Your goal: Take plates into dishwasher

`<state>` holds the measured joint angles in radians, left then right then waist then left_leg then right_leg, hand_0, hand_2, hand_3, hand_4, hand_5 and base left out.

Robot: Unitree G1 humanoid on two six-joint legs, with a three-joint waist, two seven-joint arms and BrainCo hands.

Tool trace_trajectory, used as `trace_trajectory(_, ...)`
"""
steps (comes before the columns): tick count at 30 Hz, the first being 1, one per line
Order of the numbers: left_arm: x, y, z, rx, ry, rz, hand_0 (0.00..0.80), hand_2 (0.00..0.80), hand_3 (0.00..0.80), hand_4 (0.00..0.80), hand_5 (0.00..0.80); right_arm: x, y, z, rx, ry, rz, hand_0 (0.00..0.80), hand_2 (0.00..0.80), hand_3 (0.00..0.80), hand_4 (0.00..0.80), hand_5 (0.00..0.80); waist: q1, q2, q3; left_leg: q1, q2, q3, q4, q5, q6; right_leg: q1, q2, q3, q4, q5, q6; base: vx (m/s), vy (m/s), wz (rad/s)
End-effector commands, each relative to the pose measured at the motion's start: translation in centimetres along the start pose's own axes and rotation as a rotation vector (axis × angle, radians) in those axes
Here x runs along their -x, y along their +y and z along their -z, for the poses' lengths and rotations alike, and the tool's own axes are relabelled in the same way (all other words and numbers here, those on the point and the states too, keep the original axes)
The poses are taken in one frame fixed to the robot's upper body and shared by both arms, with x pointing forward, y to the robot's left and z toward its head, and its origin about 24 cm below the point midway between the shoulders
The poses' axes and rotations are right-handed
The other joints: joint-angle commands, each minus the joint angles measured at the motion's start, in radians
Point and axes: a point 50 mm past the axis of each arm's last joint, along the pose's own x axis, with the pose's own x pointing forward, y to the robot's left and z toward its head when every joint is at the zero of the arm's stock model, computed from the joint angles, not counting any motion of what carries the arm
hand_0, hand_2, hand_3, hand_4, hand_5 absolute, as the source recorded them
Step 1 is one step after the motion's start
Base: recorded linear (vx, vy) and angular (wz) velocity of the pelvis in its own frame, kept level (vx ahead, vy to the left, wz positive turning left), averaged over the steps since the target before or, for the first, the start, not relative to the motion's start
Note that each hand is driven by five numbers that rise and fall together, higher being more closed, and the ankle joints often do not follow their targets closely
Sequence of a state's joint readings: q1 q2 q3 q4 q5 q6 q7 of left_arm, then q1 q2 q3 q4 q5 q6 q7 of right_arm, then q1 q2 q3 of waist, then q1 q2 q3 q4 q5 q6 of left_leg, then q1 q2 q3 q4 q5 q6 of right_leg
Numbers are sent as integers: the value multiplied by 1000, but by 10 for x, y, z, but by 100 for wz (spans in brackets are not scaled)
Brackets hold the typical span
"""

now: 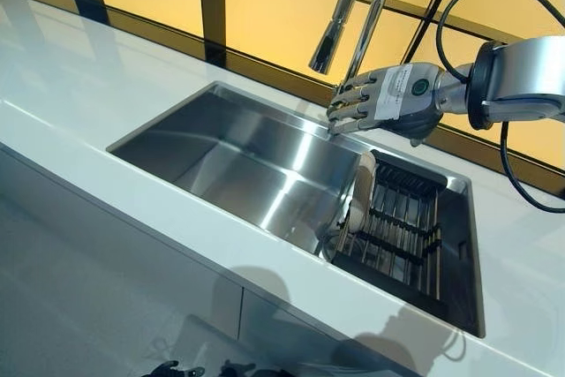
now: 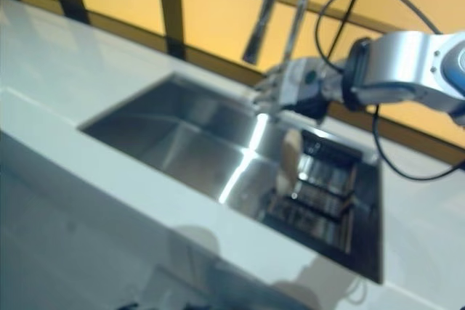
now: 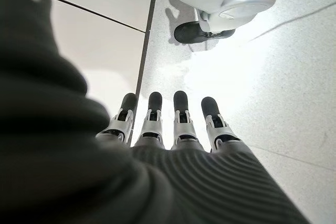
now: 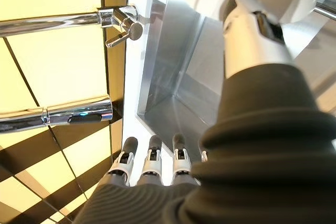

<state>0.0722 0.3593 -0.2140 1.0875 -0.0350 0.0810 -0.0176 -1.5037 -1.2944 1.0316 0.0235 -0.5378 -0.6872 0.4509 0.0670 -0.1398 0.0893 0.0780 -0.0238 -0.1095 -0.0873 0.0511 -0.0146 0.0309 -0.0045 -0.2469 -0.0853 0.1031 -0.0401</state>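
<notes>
One pale plate (image 1: 360, 192) stands on edge at the left end of a black dish rack (image 1: 402, 229) in the right part of the steel sink (image 1: 238, 158). My right hand (image 1: 381, 99) hovers above the plate and the sink's back rim, just beside the tap, fingers straight and holding nothing. Its own wrist view shows those fingers (image 4: 152, 161) stretched out over the sink basin (image 4: 173, 82). My left hand (image 3: 168, 124) shows in the left wrist view, hanging over the floor with straight fingers and nothing in it. No dishwasher is in view.
A tall chrome tap (image 1: 353, 6) arches over the sink right next to my right hand. The white counter (image 1: 79, 103) surrounds the sink, with a dark-framed yellow window wall (image 1: 265, 15) behind it. The left part of the basin holds nothing.
</notes>
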Motion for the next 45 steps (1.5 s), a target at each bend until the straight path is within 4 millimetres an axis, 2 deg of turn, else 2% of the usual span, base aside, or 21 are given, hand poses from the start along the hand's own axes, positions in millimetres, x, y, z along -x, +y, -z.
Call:
trace_trajectory(1,1,20,-5,9,-19,-45,0,0,0,0,0,14,-3,30,-77,157,9,0,0,0,0,0,13,-16,17,5,-31,132,0,-121,36,94,35,15,-2,-197,46,10,-38,0)
trace_trajectory(19,1,21,-14,-6,-58,-45,0,0,0,0,0,14,14,28,-145,186,-5,0,0,0,0,0,4,9,59,-13,-24,144,0,-105,32,69,43,34,-2,-190,38,4,-52,-1)
trace_trajectory(45,0,23,-27,-13,-96,-49,0,0,0,0,0,8,17,27,-155,204,10,0,0,0,0,0,2,-11,104,-47,-12,162,26,-100,24,39,54,45,-2,-180,30,-1,-13,-1)
